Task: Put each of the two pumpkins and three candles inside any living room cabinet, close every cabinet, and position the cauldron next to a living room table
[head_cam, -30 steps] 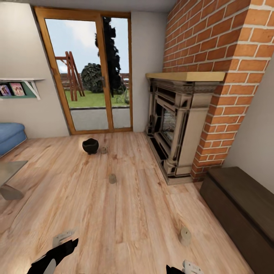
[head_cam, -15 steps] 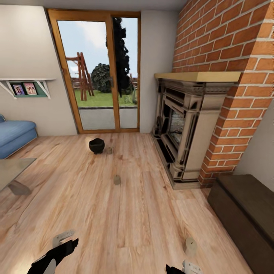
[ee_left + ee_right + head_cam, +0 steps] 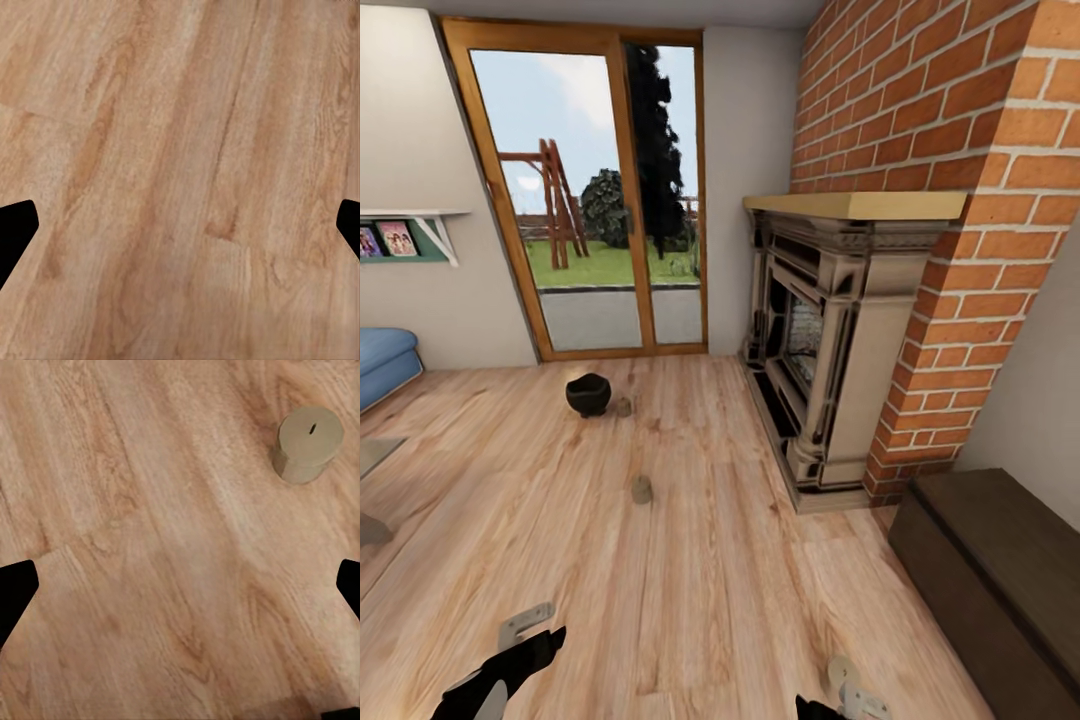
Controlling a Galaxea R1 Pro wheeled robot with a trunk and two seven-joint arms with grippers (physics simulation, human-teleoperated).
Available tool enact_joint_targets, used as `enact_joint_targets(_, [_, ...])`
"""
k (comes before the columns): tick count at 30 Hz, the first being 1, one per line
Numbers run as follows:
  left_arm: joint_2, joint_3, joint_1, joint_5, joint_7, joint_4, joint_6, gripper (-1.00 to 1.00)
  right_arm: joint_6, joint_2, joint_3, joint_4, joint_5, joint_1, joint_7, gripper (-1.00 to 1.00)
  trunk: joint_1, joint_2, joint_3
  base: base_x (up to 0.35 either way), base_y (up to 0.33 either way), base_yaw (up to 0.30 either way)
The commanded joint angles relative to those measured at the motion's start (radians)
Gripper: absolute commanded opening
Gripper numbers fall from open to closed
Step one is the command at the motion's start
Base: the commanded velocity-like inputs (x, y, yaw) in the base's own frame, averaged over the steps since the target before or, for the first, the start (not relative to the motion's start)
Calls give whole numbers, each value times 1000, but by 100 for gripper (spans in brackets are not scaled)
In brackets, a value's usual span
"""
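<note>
The black cauldron (image 3: 588, 394) stands on the wood floor in front of the glass door, with one candle (image 3: 623, 407) just to its right. A second candle (image 3: 642, 489) sits mid-floor, nearer to me. A third candle (image 3: 839, 671) lies at the bottom edge beside my right arm and appears again in the right wrist view (image 3: 307, 444), off to one side of my open right gripper (image 3: 180, 589). My left gripper (image 3: 180, 229) is open over bare floor. The dark-brown cabinet (image 3: 1000, 580) stands at the right, closed. The pumpkins are out of view.
A stone fireplace (image 3: 830, 340) in a brick chimney juts out at the right, just beyond the cabinet. A blue sofa (image 3: 380, 365) and a glass table corner (image 3: 370, 455) are at the left edge. The glass door (image 3: 590, 200) is at the back.
The camera has swung and moved forward: the whole scene shifted, and the nearest candle has slid down to the bottom edge by my right arm. The arms hold the same pose.
</note>
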Motion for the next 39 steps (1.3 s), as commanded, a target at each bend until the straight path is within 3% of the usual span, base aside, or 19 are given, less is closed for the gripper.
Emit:
enact_joint_targets(1, [0,0,0,10,4,-2,6,100,3,-1,5,-4,-8,0,-7,100,0,0,-1,99,-8,-3])
enact_joint_targets(29, [0,-5,1,12,11,-2,6,100,6,-2,2,-7,-21,0,-10,100,0,0,-1,28,-45,0])
enact_joint_targets(39, [0,-5,1,12,11,-2,4,100,1,-2,3,-8,-20,0,-10,100,0,0,-1,172,-37,0])
